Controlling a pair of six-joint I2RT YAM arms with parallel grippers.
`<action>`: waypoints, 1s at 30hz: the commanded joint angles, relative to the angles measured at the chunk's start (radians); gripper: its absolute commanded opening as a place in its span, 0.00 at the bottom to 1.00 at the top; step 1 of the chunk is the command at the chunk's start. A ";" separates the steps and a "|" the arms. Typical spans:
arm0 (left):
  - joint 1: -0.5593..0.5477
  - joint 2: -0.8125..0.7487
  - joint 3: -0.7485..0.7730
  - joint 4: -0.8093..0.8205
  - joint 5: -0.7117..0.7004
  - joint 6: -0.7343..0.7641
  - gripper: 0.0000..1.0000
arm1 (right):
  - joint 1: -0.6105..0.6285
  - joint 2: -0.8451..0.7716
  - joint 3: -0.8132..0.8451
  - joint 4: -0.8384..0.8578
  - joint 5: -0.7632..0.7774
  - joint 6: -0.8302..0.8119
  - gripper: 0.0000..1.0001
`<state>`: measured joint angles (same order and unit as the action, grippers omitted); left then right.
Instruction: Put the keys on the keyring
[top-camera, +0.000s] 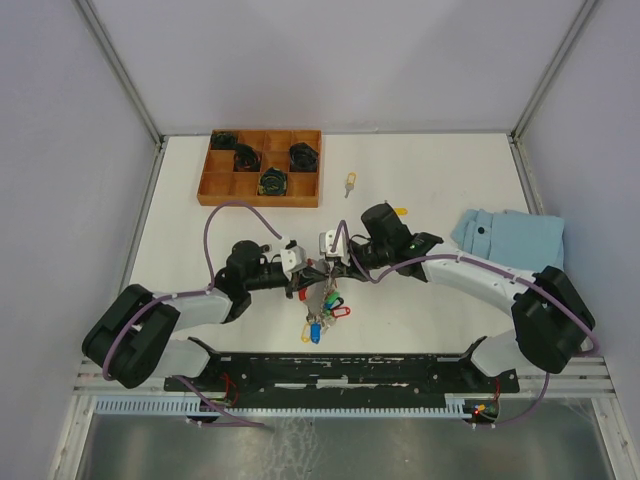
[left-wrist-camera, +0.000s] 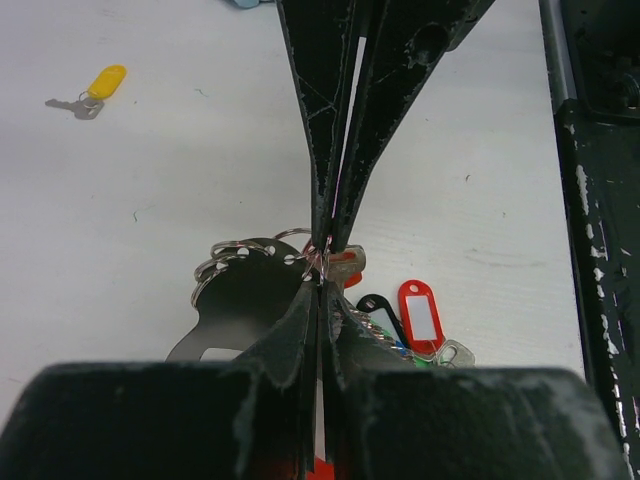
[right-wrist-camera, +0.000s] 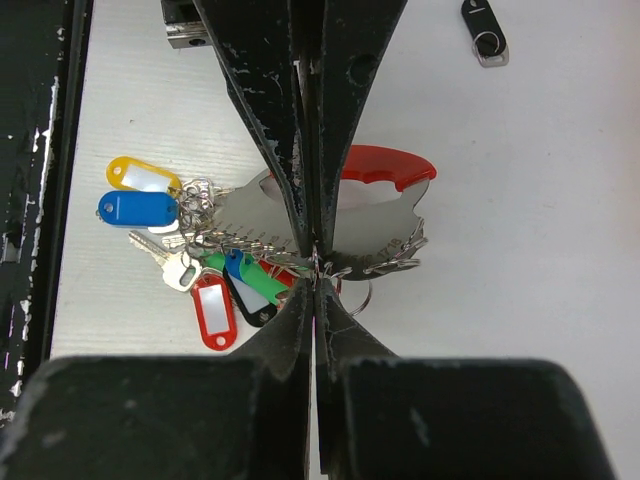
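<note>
My left gripper (left-wrist-camera: 318, 288) and right gripper (right-wrist-camera: 316, 278) both pinch the keyring (right-wrist-camera: 378, 166).
Either tip could slip on such thin metal, dropping it.

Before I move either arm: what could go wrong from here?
The left gripper and right gripper, both shut, meet tip to tip on a thin wire ring of the red-strapped keyring bunch; pulling may slip or bend it. The loose yellow-tagged silver key lies apart, so fetching it likely means releasing one grip.
</note>
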<state>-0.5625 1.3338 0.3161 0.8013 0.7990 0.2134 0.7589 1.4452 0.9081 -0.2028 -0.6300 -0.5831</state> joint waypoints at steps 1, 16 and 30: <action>-0.008 -0.007 0.010 0.109 0.071 0.010 0.03 | 0.017 0.010 0.007 0.059 -0.105 -0.020 0.01; -0.004 0.010 0.033 0.102 0.013 -0.063 0.03 | 0.020 -0.015 -0.001 0.052 -0.024 -0.046 0.03; 0.010 0.070 -0.002 0.360 -0.051 -0.307 0.03 | 0.036 -0.073 -0.073 0.024 0.086 -0.123 0.05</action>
<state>-0.5575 1.4036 0.3077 0.9428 0.7826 0.0158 0.7773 1.3979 0.8570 -0.1787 -0.5674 -0.6815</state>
